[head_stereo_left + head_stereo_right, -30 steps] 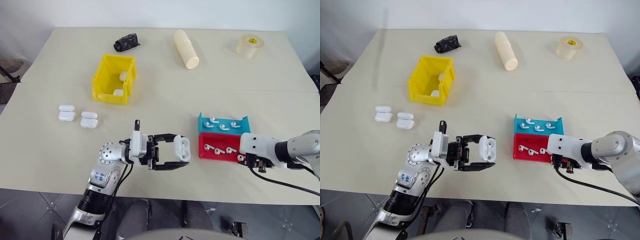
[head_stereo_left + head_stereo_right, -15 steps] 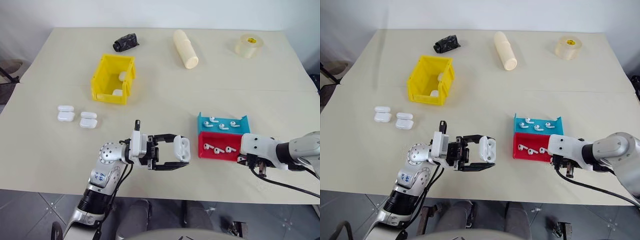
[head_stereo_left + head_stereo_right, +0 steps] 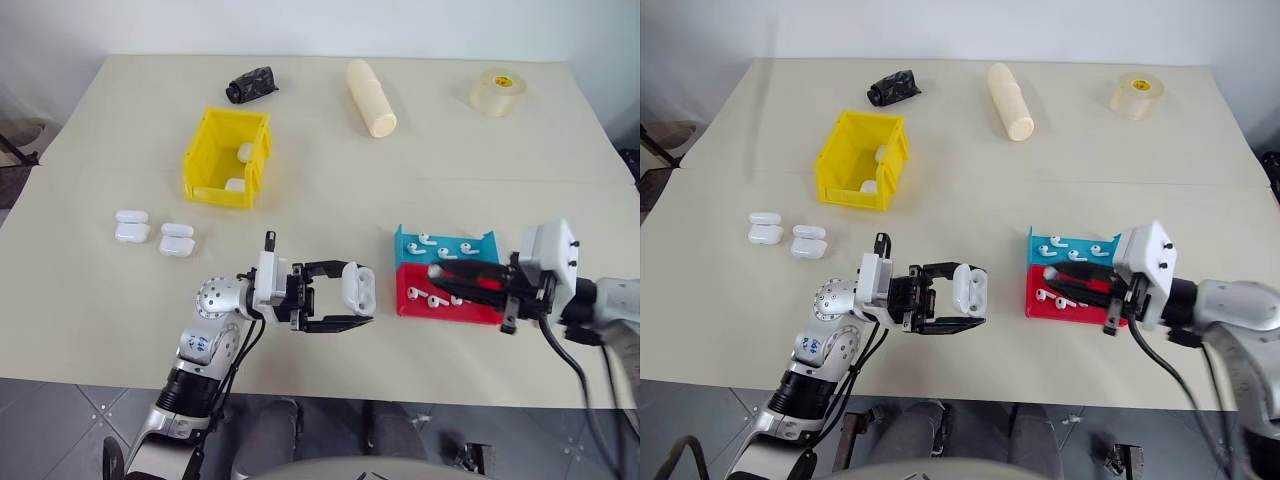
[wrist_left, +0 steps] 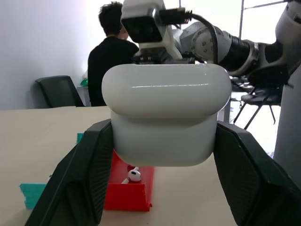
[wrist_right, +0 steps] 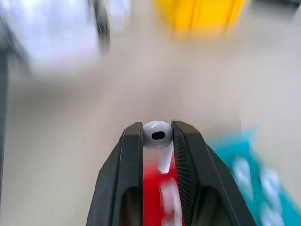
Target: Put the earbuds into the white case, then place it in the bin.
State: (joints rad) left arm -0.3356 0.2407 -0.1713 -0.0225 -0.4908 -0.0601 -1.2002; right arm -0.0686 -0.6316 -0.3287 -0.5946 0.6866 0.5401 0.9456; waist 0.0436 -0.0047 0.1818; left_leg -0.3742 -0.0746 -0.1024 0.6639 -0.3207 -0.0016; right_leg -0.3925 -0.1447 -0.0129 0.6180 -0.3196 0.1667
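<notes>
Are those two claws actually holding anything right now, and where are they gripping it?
Yes. The left claw pinches an open white case by the sides of its body. The right claw holds one earbud by its head, stem hanging free.

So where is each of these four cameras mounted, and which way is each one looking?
Left eye and right eye views: on the head, looking forward and down at the table, both arms showing.
Left wrist view: along the left gripper clamping the white case, towards the red tray and the right arm.
Right wrist view: along the right gripper pinching an earbud, facing the bin.
Shared: the head views also show the case, earbud, tray and bin.
</notes>
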